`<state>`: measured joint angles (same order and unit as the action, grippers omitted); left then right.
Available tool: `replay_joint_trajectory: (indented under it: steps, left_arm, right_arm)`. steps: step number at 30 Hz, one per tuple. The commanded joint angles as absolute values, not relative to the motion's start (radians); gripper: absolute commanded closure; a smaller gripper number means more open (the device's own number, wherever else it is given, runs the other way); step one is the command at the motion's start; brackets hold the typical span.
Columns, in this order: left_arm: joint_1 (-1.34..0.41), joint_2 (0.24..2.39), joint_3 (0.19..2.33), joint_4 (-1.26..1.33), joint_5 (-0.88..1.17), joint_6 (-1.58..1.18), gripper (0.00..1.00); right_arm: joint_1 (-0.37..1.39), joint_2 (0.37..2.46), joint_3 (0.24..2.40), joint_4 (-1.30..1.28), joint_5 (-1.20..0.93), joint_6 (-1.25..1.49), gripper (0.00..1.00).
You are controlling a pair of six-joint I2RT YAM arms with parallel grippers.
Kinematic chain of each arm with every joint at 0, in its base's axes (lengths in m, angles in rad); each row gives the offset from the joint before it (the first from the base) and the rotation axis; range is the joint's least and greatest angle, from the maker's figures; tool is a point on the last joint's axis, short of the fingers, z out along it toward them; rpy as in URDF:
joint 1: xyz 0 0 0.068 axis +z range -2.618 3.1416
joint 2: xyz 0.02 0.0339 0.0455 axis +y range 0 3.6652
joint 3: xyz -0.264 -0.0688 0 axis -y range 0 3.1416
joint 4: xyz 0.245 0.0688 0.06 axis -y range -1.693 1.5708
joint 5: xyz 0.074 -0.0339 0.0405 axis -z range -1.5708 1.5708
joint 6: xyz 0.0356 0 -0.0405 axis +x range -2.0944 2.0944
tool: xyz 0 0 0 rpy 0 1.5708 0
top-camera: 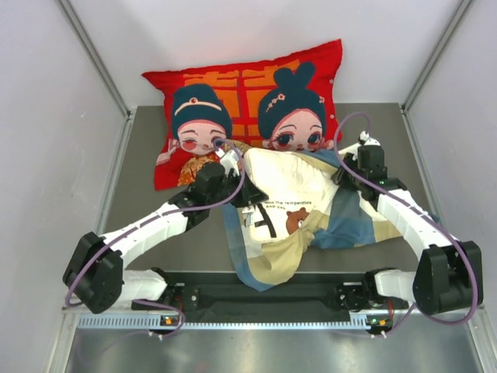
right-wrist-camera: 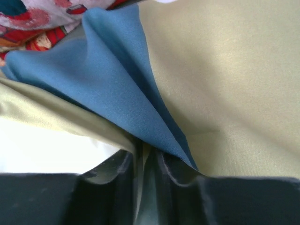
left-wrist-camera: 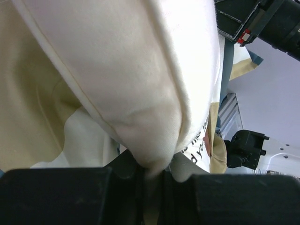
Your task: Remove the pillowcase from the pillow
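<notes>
Two-handed peel, roughly midway | left pincer [left-wrist-camera: 152, 174] clamped on pillow [left-wrist-camera: 140, 84] side | right pincer [right-wrist-camera: 143, 158] opening on pillowcase [right-wrist-camera: 117, 84] fold between its tips | next: likely right regrips, left grip firm

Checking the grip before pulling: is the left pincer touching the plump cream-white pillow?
Touching. The left wrist view shows the left pincer pinching a fold of the plump cream-white pillow.

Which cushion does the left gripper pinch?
The cream-white pillow with the bear print; the left gripper pinches its left side, while the red cushion lies behind.
</notes>
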<state>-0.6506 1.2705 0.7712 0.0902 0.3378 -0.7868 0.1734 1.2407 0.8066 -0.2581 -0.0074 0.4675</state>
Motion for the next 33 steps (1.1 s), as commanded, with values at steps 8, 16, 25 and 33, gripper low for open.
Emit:
replay_joint_trajectory:
  steps: [8, 16, 25, 33]
  left_arm:
    - [-0.63, 1.412, 0.897, 0.241, 0.304, -0.813, 1.0]
    - [-0.557, 1.48, 0.995, 0.273, 0.29, -0.838, 1.0]
    - [-0.537, 1.488, 1.025, 0.242, 0.308, -0.825, 1.0]
    - [-0.534, 1.471, 1.038, 0.235, 0.307, -0.824, 1.0]
  right_arm:
    - [0.288, 0.973, 0.784, -0.273, -0.04, 0.371, 0.14]
    - [0.532, 0.804, 0.747, -0.337, 0.029, 0.405, 0.1]
    - [0.667, 0.908, 0.623, -0.258, 0.012, 0.454, 0.1]
    - [0.722, 1.055, 0.617, -0.183, 0.006, 0.442, 0.53]
